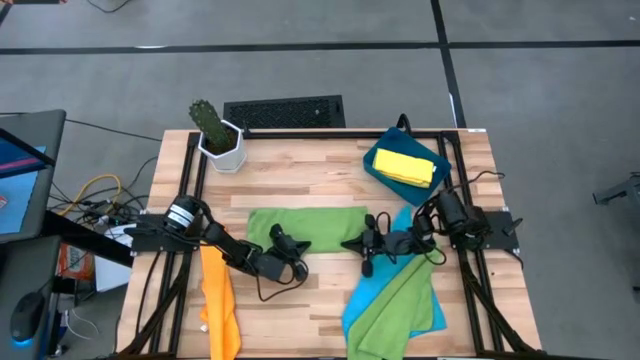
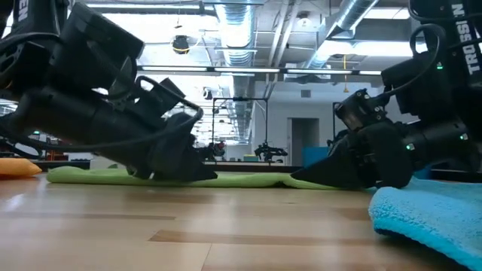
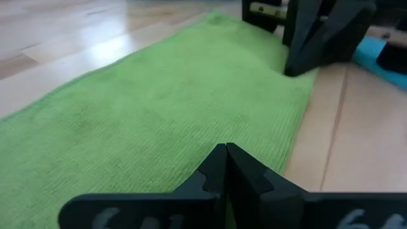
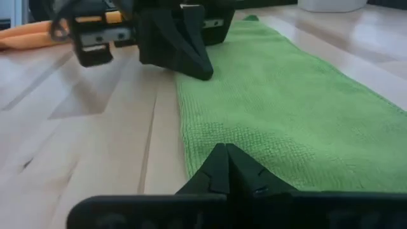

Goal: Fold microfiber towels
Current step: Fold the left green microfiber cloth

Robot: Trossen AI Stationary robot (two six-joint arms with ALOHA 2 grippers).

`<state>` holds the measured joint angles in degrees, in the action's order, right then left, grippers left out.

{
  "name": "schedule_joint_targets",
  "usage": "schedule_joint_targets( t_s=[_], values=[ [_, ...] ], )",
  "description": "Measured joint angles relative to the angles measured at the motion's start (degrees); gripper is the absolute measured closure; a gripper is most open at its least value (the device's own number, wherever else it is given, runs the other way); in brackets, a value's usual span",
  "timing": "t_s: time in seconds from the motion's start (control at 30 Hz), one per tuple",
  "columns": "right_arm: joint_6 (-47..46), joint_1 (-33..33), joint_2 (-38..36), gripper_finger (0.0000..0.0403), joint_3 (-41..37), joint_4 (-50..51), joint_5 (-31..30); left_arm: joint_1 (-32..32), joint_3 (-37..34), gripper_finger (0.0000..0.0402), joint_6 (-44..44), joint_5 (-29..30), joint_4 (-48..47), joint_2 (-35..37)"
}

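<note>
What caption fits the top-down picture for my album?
Two shut claws, left claw and right claw, rest on the flat green towel at its near edge.

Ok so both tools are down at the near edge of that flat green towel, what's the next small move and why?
Probably keep the left tool in place and slide the right tool rightward along the towel to smooth it. The left tool and right tool look shut near the middle and right end of the green towel, which lies flat and looks only partly folded. Whether cloth is actually pinched isn't clear, so slide slowly and check that it stays flat.
</note>
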<state>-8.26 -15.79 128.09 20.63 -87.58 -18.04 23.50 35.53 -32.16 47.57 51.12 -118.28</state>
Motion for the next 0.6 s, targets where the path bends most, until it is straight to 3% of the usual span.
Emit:
schedule_joint_targets(
  t_s=[0.17, 0.37, 0.6],
  values=[
    [0.8, 0.0, -2.9, 0.0375, -2.1, 1.2, 0.3, 0.0, 0.0, 0.0402, -0.3, 0.2, -0.1, 0.0],
    [6.3, 0.1, -14.2, 0.0368, -5.6, 3.9, 0.2, 0.0, 0.0, 0.0402, 0.2, 0.2, 0.1, 0.0],
    [4.3, -0.7, -30.3, 0.0304, -8.4, 32.5, 0.3, 0.0, 0.0, 0.0401, 4.1, -0.2, 4.1, 1.5]
  ],
)
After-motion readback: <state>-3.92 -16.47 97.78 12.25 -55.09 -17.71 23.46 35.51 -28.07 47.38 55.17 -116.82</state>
